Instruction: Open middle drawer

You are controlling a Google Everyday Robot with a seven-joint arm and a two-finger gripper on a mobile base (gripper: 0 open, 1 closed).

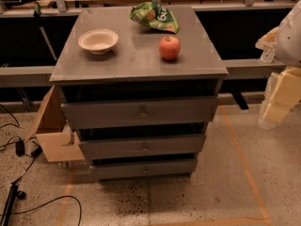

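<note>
A grey metal cabinet (138,55) stands in the middle of the view with three drawers stacked down its front. The middle drawer (142,146) has a long flat front and a small central knob (145,146). It sits between the wider top drawer (140,112) and the slimmer bottom drawer (144,168). A dark gap shows above each front. My gripper (278,102), pale yellow below a white arm (291,29), hangs at the right edge of the view. It is well to the right of the cabinet, about level with the top drawer, and touches nothing.
On the cabinet top are a white bowl (98,40), a red apple (169,48) and a green snack bag (155,17). A cardboard box (51,131) leans against the cabinet's left side. Black cables (19,149) lie on the speckled floor at the left. Orange tape lines (240,159) cross the floor at the right.
</note>
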